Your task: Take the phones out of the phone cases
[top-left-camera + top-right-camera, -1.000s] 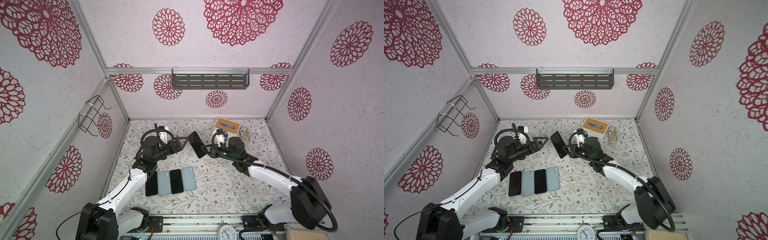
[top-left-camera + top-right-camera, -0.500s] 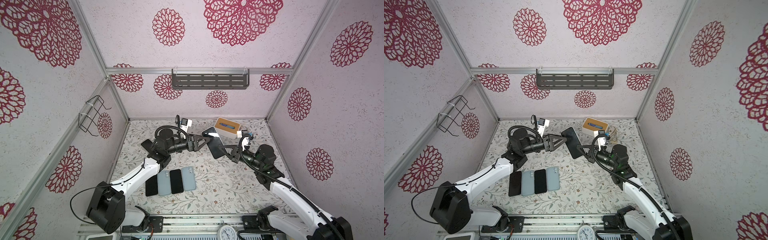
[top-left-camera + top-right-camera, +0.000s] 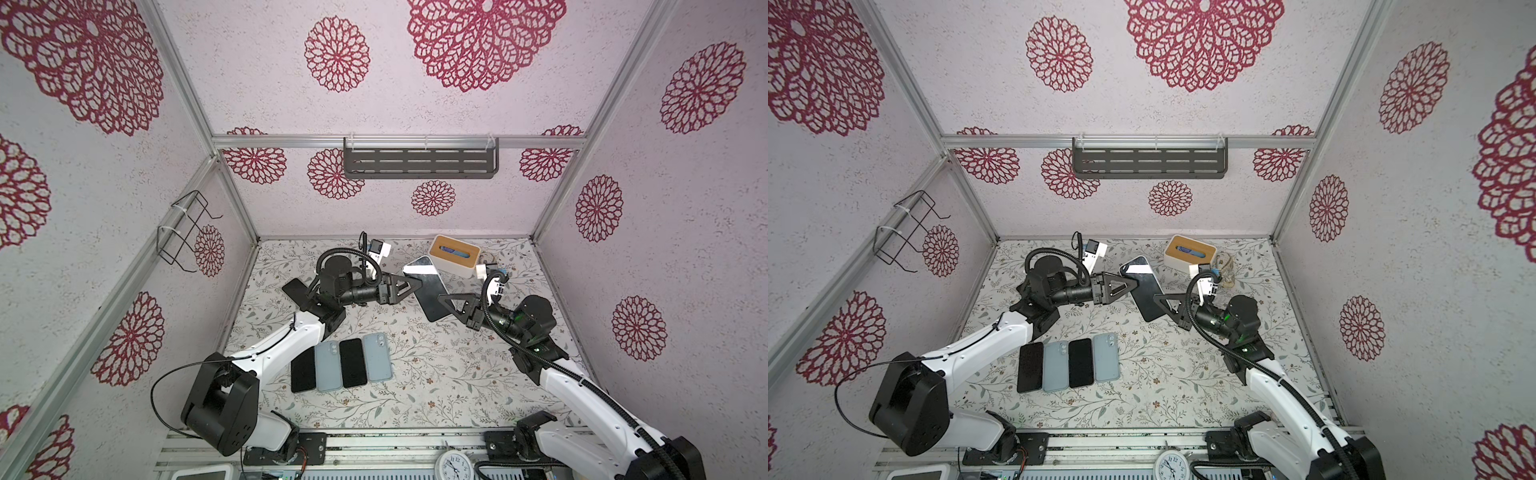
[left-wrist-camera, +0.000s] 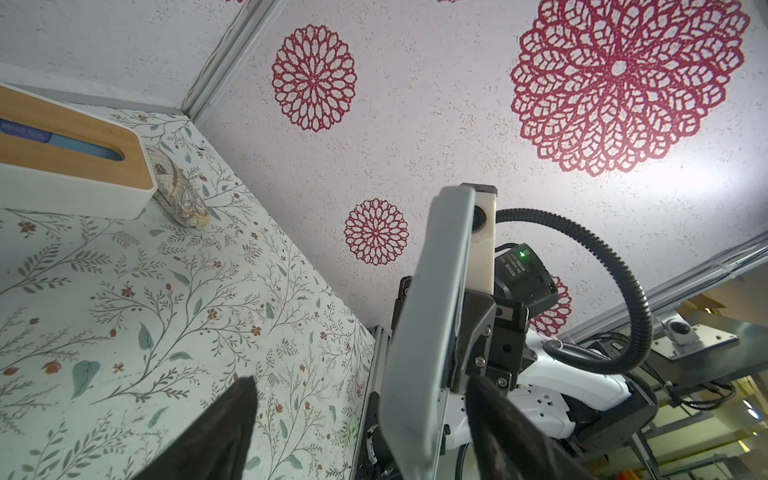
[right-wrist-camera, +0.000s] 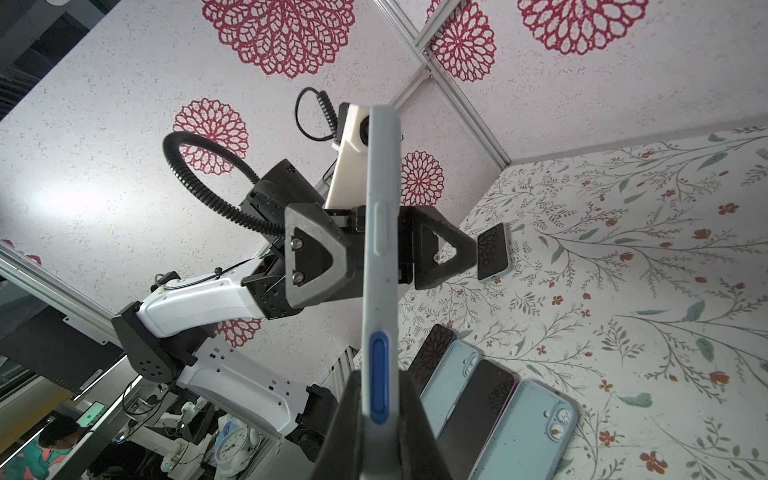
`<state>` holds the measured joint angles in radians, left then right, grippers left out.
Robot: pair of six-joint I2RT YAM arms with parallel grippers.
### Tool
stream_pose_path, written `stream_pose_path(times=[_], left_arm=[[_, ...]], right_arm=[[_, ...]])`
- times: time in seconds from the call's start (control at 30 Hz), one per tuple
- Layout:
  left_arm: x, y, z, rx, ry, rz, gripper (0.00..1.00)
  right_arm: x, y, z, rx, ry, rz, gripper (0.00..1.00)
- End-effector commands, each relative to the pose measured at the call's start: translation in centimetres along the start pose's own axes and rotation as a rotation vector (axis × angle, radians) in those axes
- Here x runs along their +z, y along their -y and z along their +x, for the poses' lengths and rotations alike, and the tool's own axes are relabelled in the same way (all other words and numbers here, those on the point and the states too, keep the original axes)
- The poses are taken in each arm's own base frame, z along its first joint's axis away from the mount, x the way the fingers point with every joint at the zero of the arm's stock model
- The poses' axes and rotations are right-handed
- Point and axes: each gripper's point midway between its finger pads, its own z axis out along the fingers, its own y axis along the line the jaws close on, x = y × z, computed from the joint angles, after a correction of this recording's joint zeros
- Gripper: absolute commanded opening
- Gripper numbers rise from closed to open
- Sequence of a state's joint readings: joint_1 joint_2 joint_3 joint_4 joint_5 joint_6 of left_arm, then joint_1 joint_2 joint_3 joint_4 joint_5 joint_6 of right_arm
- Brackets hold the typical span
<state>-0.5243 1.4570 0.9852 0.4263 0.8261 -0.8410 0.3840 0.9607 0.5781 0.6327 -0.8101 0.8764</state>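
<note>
Floral tabletop (image 3: 436, 374) booth, with the cased phone (image 3: 428, 286) held above it between both arms.
Right claw (image 3: 444, 299) is clamped tight on one edge of the phone; left claw (image 3: 417, 286), fingers spread, straddles the opposite edge without gripping it.

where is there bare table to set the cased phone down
Widest bare patch: front right of the table, between the row of four phones or cases and the right arm. The middle, below the raised cased phone, is bare too. Crowded: rear right by the tissue box, front left by the row.
</note>
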Motion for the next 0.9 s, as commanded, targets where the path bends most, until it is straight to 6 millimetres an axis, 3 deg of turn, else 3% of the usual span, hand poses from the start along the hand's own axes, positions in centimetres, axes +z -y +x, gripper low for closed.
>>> stream_pose_path(times=[0.0, 0.4, 0.57, 0.7, 0.73, 0.8, 0.87], left_arm=[[0.4, 1.6, -0.5, 0.041, -0.007, 0.062, 0.74], [0.6, 2.5, -0.4, 0.024, -0.018, 0.113, 0.21], [0.4, 3.0, -0.5, 0.015, -0.008, 0.118, 0.09], [-0.8, 3.9, -2.1, 0.029, 0.092, 0.068, 0.00], [-1.4, 4.1, -3.0, 0.034, 0.143, 0.041, 0.00], [-2.7, 4.2, -4.7, 0.017, 0.258, -0.019, 0.00], [-4.0, 5.0, -6.3, 0.004, 0.387, -0.022, 0.00]], right_arm=[[-0.3, -3.5, -1.9, -0.099, 0.055, -0.110, 0.00], [-0.2, -2.7, -1.3, -0.103, 0.036, -0.101, 0.00], [-0.3, -2.6, -1.0, -0.117, 0.035, -0.094, 0.00], [-0.9, -3.3, -1.4, -0.127, 0.078, -0.101, 0.56], [-1.1, -3.3, -1.5, -0.123, 0.098, -0.094, 0.65], [-1.5, -3.4, -1.5, -0.122, 0.140, -0.082, 0.74], [-1.9, -3.7, -1.6, -0.118, 0.179, -0.086, 0.76]])
